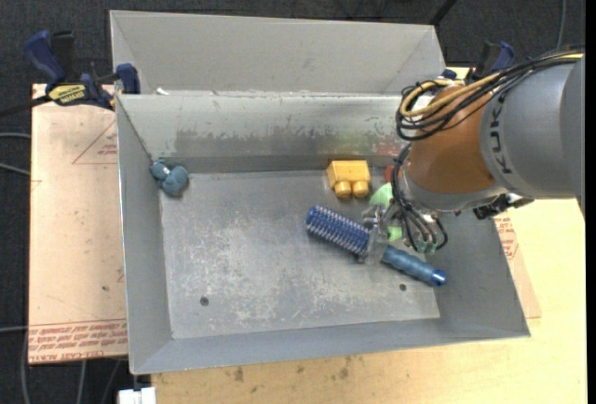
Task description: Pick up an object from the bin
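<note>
My gripper [392, 228] is low in the right part of the bin, under the arm's orange cover. It hangs over the neck of a blue brush [335, 230], whose bristled head points left and whose blue handle runs down to the right. A light green thing [382, 195] lies right beside the gripper, partly hidden by it. Just behind, near the back wall, a yellow block [347, 179] sits apart from the gripper.
A small blue-grey lump [171, 177] rests in the bin's back left corner. The arm and its cables cover the bin's right side.
</note>
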Tool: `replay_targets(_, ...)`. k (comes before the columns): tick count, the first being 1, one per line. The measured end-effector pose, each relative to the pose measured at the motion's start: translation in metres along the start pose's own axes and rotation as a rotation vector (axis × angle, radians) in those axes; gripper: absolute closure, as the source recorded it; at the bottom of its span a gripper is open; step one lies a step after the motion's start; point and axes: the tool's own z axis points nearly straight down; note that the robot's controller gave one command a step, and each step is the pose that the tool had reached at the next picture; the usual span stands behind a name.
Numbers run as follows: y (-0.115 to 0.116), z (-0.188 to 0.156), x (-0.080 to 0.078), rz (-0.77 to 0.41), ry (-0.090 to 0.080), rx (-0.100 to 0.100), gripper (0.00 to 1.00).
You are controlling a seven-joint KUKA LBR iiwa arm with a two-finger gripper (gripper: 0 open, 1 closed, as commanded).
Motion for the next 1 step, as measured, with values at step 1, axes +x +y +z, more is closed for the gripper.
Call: replay_targets(1, 0.0155, -0.1325, 0.0090, -0.031, -0.009, -0.001, 1.00)
